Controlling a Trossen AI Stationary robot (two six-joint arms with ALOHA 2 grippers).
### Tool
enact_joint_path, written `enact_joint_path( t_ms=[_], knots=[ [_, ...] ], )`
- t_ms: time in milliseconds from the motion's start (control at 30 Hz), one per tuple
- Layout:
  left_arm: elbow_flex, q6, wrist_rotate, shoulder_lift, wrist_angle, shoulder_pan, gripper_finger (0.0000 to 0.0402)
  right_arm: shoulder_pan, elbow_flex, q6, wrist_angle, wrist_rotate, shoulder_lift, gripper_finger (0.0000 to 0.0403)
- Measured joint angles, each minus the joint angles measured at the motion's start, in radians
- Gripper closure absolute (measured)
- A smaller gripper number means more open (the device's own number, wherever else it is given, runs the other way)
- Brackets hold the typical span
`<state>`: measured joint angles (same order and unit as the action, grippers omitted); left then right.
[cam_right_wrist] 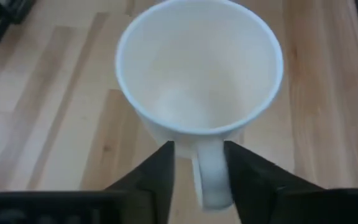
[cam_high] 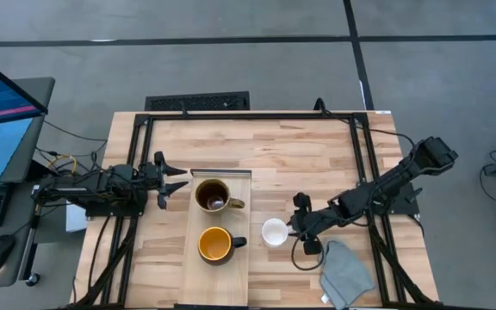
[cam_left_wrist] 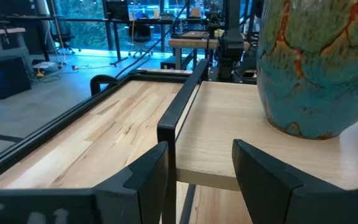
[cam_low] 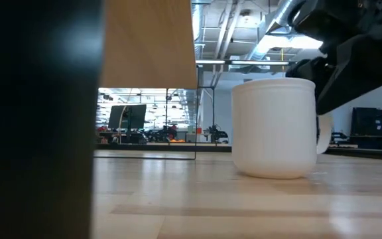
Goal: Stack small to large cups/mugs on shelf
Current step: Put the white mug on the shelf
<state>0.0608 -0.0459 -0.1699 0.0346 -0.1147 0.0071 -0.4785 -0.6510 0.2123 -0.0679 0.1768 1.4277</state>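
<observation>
The pale shelf (cam_high: 231,280) stands left of the table's centre. On it stand the large brown mug (cam_high: 213,195) at its far end and the dark mug with the yellow inside (cam_high: 216,245) nearer. The small white mug (cam_high: 275,232) stands upright on its base on the table, just right of the shelf; it also shows in the low view (cam_low: 274,126). My right gripper (cam_high: 300,226) is open at the white mug's right side, its fingers on either side of the handle (cam_right_wrist: 211,177). My left gripper (cam_high: 176,184) is open and empty by the shelf's far left corner (cam_left_wrist: 213,134). My right gripper has one finger (cam_right_wrist: 160,171) on each side of the white mug's handle, coming from the table's right and slanting down. A narrow gap shows at one finger; whether the other touches the handle, I cannot tell. The mug stands on the table.
A grey cloth (cam_high: 347,274) lies at the near right, close to my right arm. A black frame (cam_high: 257,115) runs around the table. The large mug (cam_left_wrist: 319,65) stands close ahead of my left gripper. Bare tabletop lies at the far side (cam_high: 300,146).
</observation>
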Motion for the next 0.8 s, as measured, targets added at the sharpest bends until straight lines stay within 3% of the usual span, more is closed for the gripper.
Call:
enact_joint_path(
  t_ms=[300,800],
  knots=[
    [0.000,0.000,-0.001,0.000,0.000,0.000,0.0232,-0.018,-0.008,0.049,-0.001,0.002,0.000,0.0324],
    [0.000,0.000,-0.001,0.000,0.000,0.000,0.0232,-0.018,-0.018,0.051,-0.005,0.003,0.000,0.0333]
  ],
)
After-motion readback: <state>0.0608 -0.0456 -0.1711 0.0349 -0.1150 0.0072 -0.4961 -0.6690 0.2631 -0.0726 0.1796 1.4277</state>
